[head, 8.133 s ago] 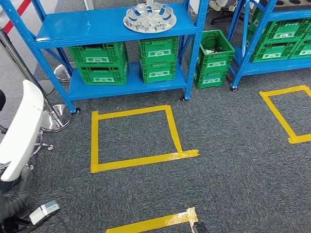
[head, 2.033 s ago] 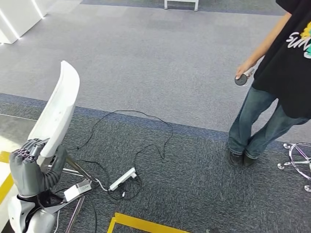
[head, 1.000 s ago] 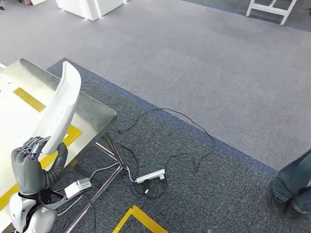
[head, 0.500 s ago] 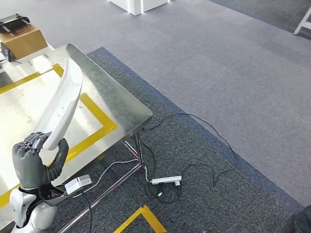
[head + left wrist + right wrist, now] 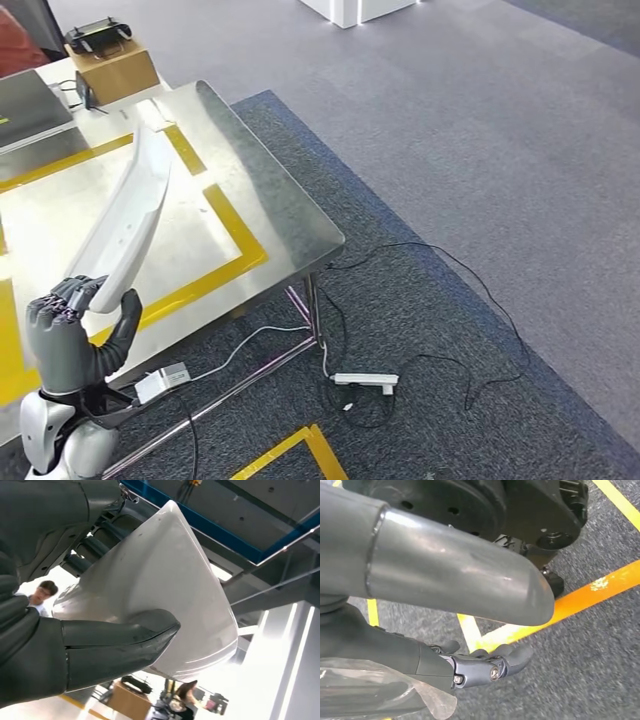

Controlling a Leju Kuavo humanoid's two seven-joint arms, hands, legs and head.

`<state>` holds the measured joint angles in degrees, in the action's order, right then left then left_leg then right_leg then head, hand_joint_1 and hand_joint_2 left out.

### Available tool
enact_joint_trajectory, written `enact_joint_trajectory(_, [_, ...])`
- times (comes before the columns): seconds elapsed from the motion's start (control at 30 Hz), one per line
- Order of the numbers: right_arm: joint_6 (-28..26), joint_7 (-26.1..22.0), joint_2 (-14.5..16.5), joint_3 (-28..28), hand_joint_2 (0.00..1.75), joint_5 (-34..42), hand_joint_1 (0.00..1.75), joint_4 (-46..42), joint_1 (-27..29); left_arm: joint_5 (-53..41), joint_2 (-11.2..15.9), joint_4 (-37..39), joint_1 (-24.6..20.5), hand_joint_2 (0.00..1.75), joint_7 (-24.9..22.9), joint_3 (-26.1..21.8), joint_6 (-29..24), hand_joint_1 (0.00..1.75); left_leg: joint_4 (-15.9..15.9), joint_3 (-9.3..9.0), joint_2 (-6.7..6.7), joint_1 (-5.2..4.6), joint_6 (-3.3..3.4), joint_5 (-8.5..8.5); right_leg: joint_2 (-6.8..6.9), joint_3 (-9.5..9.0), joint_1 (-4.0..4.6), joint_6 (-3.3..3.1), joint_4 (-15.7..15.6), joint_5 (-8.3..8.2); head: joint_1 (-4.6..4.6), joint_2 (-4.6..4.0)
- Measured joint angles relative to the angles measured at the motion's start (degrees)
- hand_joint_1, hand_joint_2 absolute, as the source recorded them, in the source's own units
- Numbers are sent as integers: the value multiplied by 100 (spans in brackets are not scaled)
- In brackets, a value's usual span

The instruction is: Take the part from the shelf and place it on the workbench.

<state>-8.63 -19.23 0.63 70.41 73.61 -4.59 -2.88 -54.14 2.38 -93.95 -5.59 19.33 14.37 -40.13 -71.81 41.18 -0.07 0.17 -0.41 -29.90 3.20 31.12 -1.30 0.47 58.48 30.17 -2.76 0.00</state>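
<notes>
Item: long curved white plastic part (image 5: 124, 225), gripped at its lower end by the left hand (image 5: 72, 340), raised over the steel workbench (image 5: 256, 200) with yellow tape. Right hand (image 5: 486, 665) hangs, apparently empty, fingers slightly curled. Step: carry nearly complete. Next: lower the part inside the tape, release.

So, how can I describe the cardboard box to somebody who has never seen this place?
Start at the steel workbench with yellow tape lines. At its far end stands a brown cardboard box. Unlike the grey laptop beside it, it carries a black handheld controller on top.
</notes>
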Motion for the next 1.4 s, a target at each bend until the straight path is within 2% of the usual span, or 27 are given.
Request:
enact_joint_trajectory(0.03, [4, 0, 1, 2, 0, 1, 0, 0, -3, 0, 5, 1, -1, 175, -2, 1, 0, 175, 395, -188, 107, -20, 41, 209, 63, -34, 6, 9, -2, 25, 1, 0])
enact_joint_trajectory(0.07, [8, -1, 1, 4, 0, 3, 0, 0, -6, 0, 9, 1, -7, 175, -4, 1, 0, 175, 763, -370, 250, -60, 85, 347, 125, -66, 23, 30, -3, 54, 0, -1])
enact_joint_trajectory(0.1, [11, -2, 2, 7, 0, 5, 0, 0, -6, 0, 12, 1, -16, 175, -5, 2, 0, 175, 1042, -504, 374, -98, 128, 415, 186, -88, 37, 58, -6, 80, 1, -1])
enact_joint_trajectory(0.13, [14, -2, 2, 9, 0, 9, 0, 0, -6, -1, 13, 1, -21, 175, -6, 4, 0, 175, 1190, -567, 453, -132, 159, 412, 251, -105, 51, 88, -12, 101, -2, -1])
enact_joint_trajectory(0.17, [16, -3, 2, 11, 0, 13, 0, 0, -7, -1, 16, 1, -21, 175, -7, 5, 0, 175, 1222, -575, 441, -155, 177, 377, 321, -121, 63, 121, -24, 116, -3, -1])
enact_joint_trajectory(0.2, [19, -3, 2, 13, 0, 17, 0, 0, -14, -1, 21, 0, -17, 175, -8, 5, -1, 175, 1252, -576, 366, -150, 199, 374, 398, -151, 67, 152, -45, 130, -3, 0])
enact_joint_trajectory(0.23, [24, -3, 2, 15, 0, 23, 0, 0, -24, -1, 25, -1, -5, 175, -5, 4, -1, 175, 1288, -593, 291, -136, 220, 384, 394, -167, 64, 183, -46, 156, -9, 0])
enact_joint_trajectory(0.27, [27, -6, 2, 17, 0, 30, 0, 0, -34, -1, 30, -2, 0, 175, -1, 2, -2, 175, 1325, -618, 221, -115, 248, 396, 301, -150, 60, 208, 20, 219, -13, 0])
enact_joint_trajectory(0.3, [29, -9, 2, 19, 0, 37, 0, 0, -40, 1, 28, -3, -4, 175, 4, 1, -2, 175, 1360, -643, 151, -90, 277, 409, 142, -62, 54, 229, 214, 333, -30, 0])
enact_joint_trajectory(0.33, [30, -11, 2, 20, 0, 44, 0, 0, -38, 1, 23, -3, -6, 175, 9, 1, -2, 175, 1377, -660, 86, -71, 300, 414, -56, 108, 45, 240, 531, 485, -50, 1])
enact_joint_trajectory(0.37, [31, -13, 2, 21, 0, 49, 0, 0, -28, 1, 20, -2, -11, 175, 12, 0, -2, 175, 1379, -663, 15, -64, 320, 410, -197, 326, 43, 247, 928, 647, -64, 1])
enact_joint_trajectory(0.4, [31, -12, 2, 22, 0, 52, 0, 0, -18, 1, 16, -1, -7, 175, 13, -1, -1, 175, 1378, -663, -64, -61, 333, 405, -271, 550, 41, 255, 1297, 761, -79, 1])
enact_joint_trajectory(0.43, [32, -11, 2, 22, 0, 54, 0, 0, -5, 0, 14, -1, 4, 175, 14, -1, -1, 175, 1376, -668, -147, -61, 337, 400, -299, 713, 40, 261, 1516, 775, -82, 2])
enact_joint_trajectory(0.47, [34, -11, 2, 23, 0, 57, 0, 0, 4, -5, 14, 0, 11, 175, 14, -1, -1, 175, 1373, -675, -217, -60, 337, 393, -309, 783, 40, 266, 1528, 672, -82, 2])
enact_joint_trajectory(0.5, [35, -14, 2, 24, 0, 60, 0, 0, 3, -14, 14, 1, 18, 175, 14, -1, 0, 175, 1367, -689, -283, -59, 331, 383, -312, 744, 39, 264, 1319, 463, -86, 2])
enact_joint_trajectory(0.53, [36, -20, 2, 25, 0, 63, 0, 0, -3, -25, 13, 1, 22, 175, 11, -2, 0, 175, 1357, -707, -336, -56, 317, 365, -321, 621, 36, 257, 944, 195, -88, 2])
enact_joint_trajectory(0.57, [36, -27, 2, 25, 0, 67, 0, 0, -16, -37, 14, 1, 24, 175, 9, -4, 0, 175, 1338, -720, -371, -65, 294, 339, -345, 483, 37, 244, 568, -4, -91, 1])
enact_joint_trajectory(0.6, [35, -33, 2, 25, 0, 69, 0, 0, -34, -46, 15, 1, 25, 175, 7, -5, 0, 175, 1315, -722, -406, -71, 266, 317, -372, 349, 36, 217, 263, -123, -88, 1])
enact_joint_trajectory(0.63, [35, -37, 2, 25, 0, 70, 0, 0, -47, -50, 17, 1, 25, 175, 4, -6, 0, 175, 1291, -717, -425, -79, 242, 298, -399, 262, 33, 190, 75, -171, -85, 0])
enact_joint_trajectory(0.7, [40, -38, 7, 25, 0, 70, 0, -1, -57, -52, 24, 1, 26, 175, -2, -3, 0, 175, 1271, -702, -432, -88, 258, 291, -430, 202, 34, 150, -7, -151, -76, 1])
enact_joint_trajectory(0.77, [46, -37, 10, 25, 0, 74, 0, -2, -48, -51, 30, 1, 24, 175, -9, 2, 0, 175, 1289, -718, -417, -90, 294, 295, -447, 200, 42, 145, -12, -155, -75, 2])
enact_joint_trajectory(0.87, [53, -36, 10, 25, 0, 80, 0, -3, -42, -50, 31, 1, 18, 175, -12, 5, 0, 175, 1329, -750, -402, -90, 290, 293, -465, 192, 46, 125, -12, -143, -73, 2])
enact_joint_trajectory(1.1, [58, -35, 11, 25, 0, 79, 0, -4, -43, -50, 37, 1, 16, 175, -12, 5, 0, 175, 1360, -771, -399, -84, 199, 287, -466, 180, 54, 91, -8, -122, -74, 2])
enact_joint_trajectory(1.4, [75, -28, 11, 25, 0, 79, 0, -4, -35, -38, 43, 1, 16, 175, -36, 6, 0, 175, 1356, -770, -398, -93, 186, 281, -466, 166, 41, 92, -18, -122, -76, 2])
